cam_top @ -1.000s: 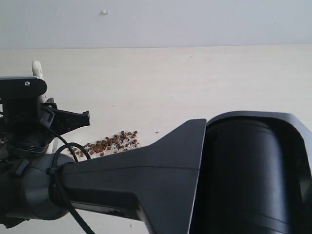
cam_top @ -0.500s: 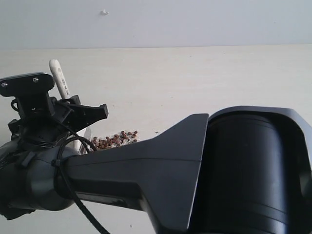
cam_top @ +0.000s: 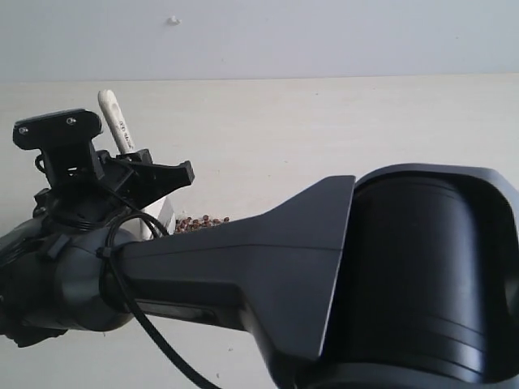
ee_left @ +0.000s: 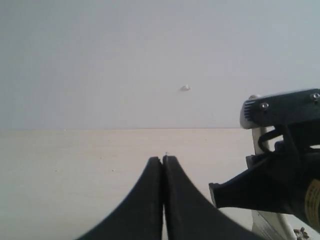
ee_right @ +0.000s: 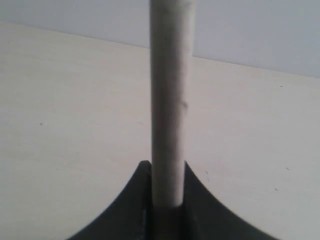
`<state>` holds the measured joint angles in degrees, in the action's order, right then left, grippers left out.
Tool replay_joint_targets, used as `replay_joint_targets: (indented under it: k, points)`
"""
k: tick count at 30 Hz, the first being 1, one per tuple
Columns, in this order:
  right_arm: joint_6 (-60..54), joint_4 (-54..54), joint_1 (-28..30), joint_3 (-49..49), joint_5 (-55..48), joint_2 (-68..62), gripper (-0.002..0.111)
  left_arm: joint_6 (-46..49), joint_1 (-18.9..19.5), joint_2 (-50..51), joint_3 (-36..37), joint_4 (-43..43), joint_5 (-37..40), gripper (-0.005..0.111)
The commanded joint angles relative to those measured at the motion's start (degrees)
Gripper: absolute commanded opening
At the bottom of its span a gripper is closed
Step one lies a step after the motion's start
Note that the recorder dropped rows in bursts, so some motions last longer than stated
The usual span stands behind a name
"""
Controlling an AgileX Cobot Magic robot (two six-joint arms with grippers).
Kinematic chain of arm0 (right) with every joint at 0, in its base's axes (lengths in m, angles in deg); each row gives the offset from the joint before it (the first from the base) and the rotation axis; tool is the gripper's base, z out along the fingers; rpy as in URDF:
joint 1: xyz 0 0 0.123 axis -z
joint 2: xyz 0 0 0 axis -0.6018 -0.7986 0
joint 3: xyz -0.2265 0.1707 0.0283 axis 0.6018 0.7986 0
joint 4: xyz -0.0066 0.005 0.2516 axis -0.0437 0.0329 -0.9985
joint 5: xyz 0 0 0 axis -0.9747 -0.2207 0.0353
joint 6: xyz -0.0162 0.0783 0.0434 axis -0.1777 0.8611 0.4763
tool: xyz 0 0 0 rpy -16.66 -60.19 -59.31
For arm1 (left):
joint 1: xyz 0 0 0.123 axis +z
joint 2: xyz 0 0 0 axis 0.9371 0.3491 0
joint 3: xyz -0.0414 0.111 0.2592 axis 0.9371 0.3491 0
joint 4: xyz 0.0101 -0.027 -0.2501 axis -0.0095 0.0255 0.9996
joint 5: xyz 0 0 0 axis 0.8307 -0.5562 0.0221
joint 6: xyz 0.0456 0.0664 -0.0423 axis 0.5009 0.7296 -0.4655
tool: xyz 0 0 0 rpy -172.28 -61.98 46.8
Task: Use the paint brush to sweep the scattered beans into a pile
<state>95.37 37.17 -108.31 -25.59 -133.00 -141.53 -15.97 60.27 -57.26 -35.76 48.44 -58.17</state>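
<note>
Risk: twist in the grip
My right claw (ee_right: 166,172) closed on the flat pale-wood-handled paint brush (ee_right: 168,100); tiny reddish-brown beans (cam_top: 203,220) heaped by its lower end; if it twists, I could rescatter them

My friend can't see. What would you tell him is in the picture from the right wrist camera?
The pale, round wooden handle of a paint brush sticks out from the right gripper, clamped between its two black jaws. Behind it are a cream-coloured table and a plain grey-white wall; the bristles are not in this picture.
</note>
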Motion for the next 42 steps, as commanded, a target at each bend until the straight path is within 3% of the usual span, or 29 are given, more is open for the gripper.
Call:
replay_joint_targets:
  k: [1,12,17,23,31,33,37,42]
  points:
    - [1.17,2.6,-0.31,-0.18,2.5,3.57,0.0,-0.21,0.19,-0.39,-0.02,0.44,-0.44,0.0]
    - [7.25,5.52,3.79,-0.18,18.11,3.67,0.0,-0.21,0.19,-0.39,-0.02,0.44,-0.44,0.0]
    - [4.7,1.16,5.5,-0.07,16.77,2.59,0.0,-0.21,0.19,-0.39,-0.02,0.44,-0.44,0.0]
    - [-2.3,-0.01,5.5,-0.07,6.41,2.04,0.0,-0.21,0.19,-0.39,-0.02,0.44,-0.44,0.0]
    - [2.01,3.31,2.62,-0.07,13.27,5.52,0.0,-0.21,0.19,-0.39,-0.02,0.44,-0.44,0.0]
    - [1.59,7.15,1.68,2.26,14.48,7.03,0.0,-0.21,0.19,-0.39,-0.02,0.44,-0.44,0.0]
    - [16.87,22.49,1.47,18.32,16.61,13.48,0.0,-0.21,0.19,-0.39,-0.02,0.44,-0.44,0.0]
    - [19.56,22.49,2.45,32.03,24.39,23.3,0.0,-0.21,0.19,-0.39,-0.02,0.44,-0.44,0.0]
